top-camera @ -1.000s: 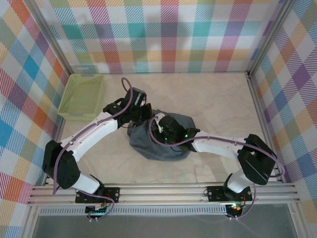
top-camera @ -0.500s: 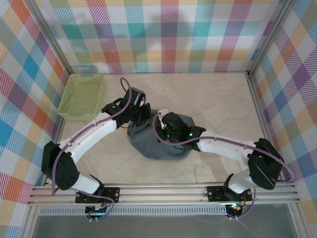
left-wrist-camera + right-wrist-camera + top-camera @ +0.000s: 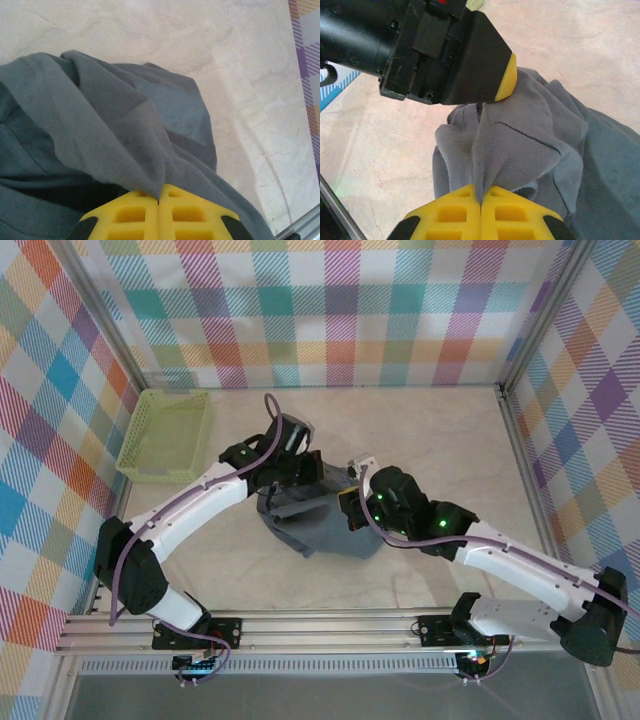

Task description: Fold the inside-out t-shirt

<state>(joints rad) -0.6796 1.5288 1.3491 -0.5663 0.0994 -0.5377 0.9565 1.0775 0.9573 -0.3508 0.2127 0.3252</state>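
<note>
From the top external view, the plain dark slate-grey cloth t-shirt (image 3: 318,528) is lying near the middle of the pale marbled table (image 3: 440,440) as a rumpled heap, not spread flat, well apart from the lime-green plastic mesh basket (image 3: 165,435) sitting at the far left. Both arms are reaching in over the heap, with the left fingers (image 3: 307,474) at its far edge and the right fingers (image 3: 349,506) just beside them on its right side. No tidy fold is showing here, and the sleeves and hem cannot be told apart. In the left wrist view, the yellow left fingers (image 3: 160,196) are pressing fully together on a ridge of the t-shirt (image 3: 100,115), which is draping away from them in loose folds over the table (image 3: 200,40). In the right wrist view, the yellow right fingers (image 3: 481,199) are likewise closing tight on a raised pleat of the t-shirt (image 3: 535,140), and the yellow tip of the left fingers (image 3: 506,79) is pinching the same bunch of cloth just beyond, so the two grips are sitting close together. Judging by this, the task is at an early stage: the garment is being gripped at two nearby points, but opening it out, laying it flat and making every fold all appear to be left to do.
</note>
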